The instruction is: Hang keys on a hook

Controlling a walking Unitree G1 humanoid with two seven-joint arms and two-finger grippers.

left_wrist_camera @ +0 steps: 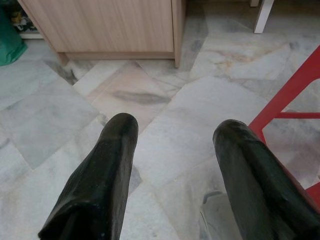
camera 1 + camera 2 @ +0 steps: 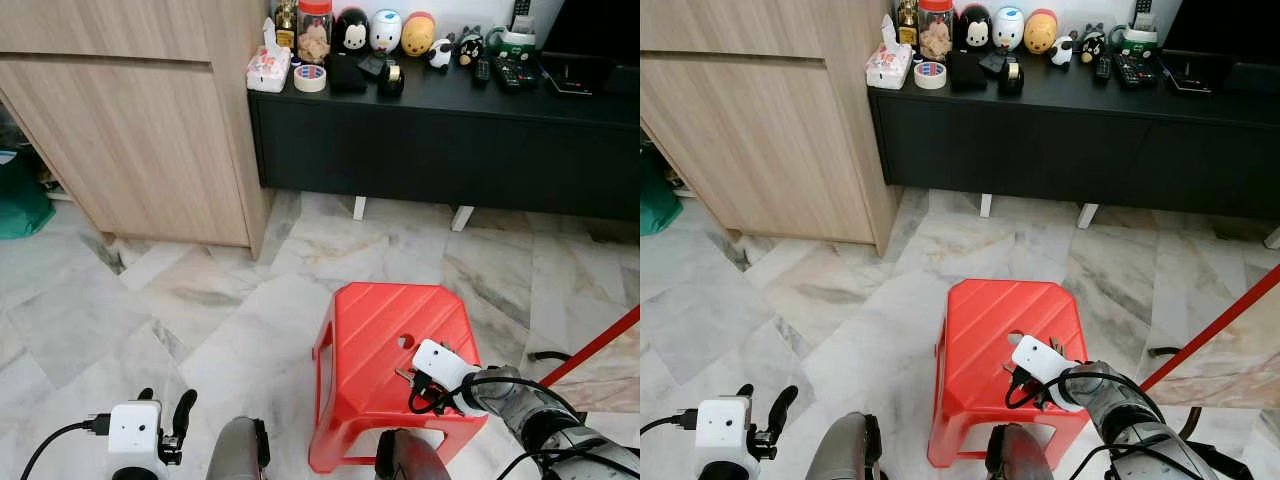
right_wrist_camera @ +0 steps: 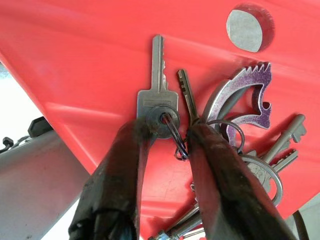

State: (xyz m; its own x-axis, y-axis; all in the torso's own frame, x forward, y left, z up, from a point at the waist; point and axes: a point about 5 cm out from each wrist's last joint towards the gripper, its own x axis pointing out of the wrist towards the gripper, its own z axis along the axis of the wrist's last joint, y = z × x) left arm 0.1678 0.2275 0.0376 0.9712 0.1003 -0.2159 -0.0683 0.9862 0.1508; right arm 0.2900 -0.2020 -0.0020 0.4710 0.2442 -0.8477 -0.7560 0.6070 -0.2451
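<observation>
Bunch of keys (image 3: 200, 135) lying flat on the red stool (image 2: 370, 330) beside its round hole, long key pointing away from the right gripper (image 3: 167, 132), whose parted jaws straddle the key ring without clamping; left gripper (image 1: 172, 145) released, farther off

Marble floor (image 2: 200, 300), wooden cabinet (image 2: 140, 120), black sideboard (image 2: 440, 140) along the wall.

head cams down; wrists close-up
</observation>
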